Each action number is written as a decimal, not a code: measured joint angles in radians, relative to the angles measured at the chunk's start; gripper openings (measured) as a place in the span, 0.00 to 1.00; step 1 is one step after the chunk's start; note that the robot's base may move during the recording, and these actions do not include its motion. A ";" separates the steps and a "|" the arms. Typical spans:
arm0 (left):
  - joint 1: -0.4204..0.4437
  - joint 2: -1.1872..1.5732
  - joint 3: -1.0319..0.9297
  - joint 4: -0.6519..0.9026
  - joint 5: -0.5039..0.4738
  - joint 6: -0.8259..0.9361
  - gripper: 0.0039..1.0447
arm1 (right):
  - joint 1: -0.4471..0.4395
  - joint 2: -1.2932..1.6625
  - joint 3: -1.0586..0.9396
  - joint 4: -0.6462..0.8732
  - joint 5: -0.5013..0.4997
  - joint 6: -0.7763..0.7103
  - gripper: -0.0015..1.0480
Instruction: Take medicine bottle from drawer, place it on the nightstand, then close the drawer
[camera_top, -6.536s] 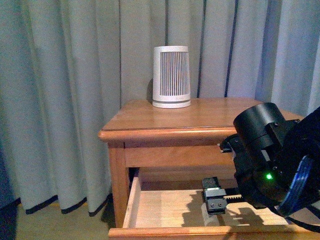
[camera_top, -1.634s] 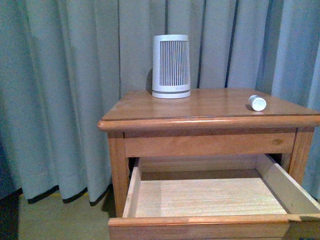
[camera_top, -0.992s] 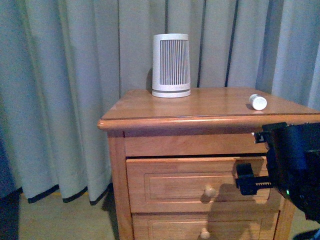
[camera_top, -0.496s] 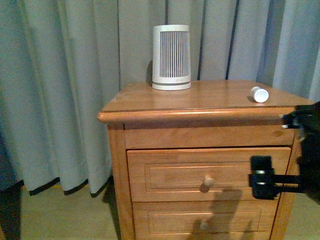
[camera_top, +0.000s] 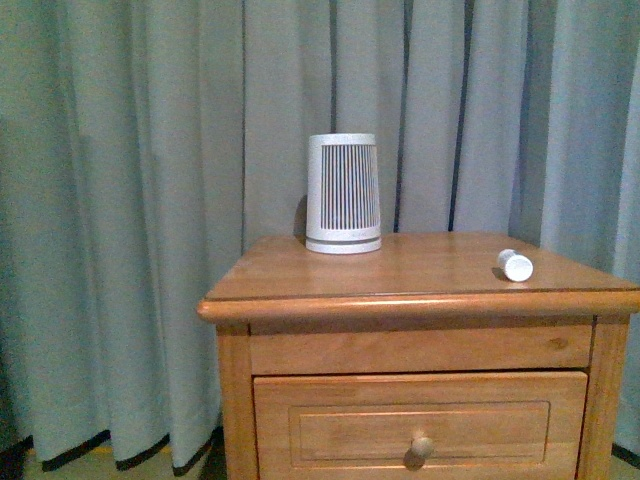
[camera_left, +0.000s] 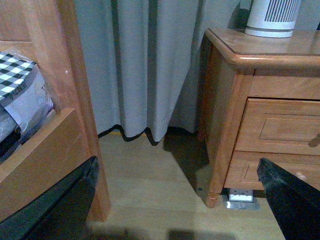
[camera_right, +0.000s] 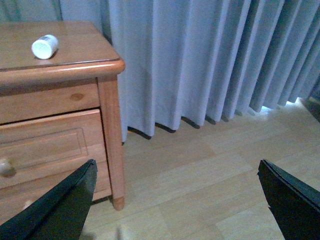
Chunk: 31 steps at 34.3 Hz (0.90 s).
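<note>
- Lying on its side, the medicine bottle rests on the nightstand top near its right edge, well apart from the ribbed canister.
- The drawer sits closed.
- Both the left gripper and the right gripper are spread wide, empty.

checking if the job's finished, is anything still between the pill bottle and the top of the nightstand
Nothing visible. The pill bottle already lies on its side on the nightstand top, near the right edge, well apart from the white ribbed canister. The drawer below is shut.
</note>
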 joint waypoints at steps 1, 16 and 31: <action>0.000 0.000 0.000 0.000 0.000 0.000 0.94 | 0.010 -0.045 -0.007 -0.035 0.002 0.000 0.93; 0.000 0.000 0.000 0.000 0.000 0.000 0.94 | -0.193 -0.246 -0.112 -0.032 -0.703 -0.050 0.46; 0.000 0.000 0.000 0.000 0.001 0.000 0.94 | -0.298 -0.356 -0.167 -0.083 -0.779 -0.056 0.03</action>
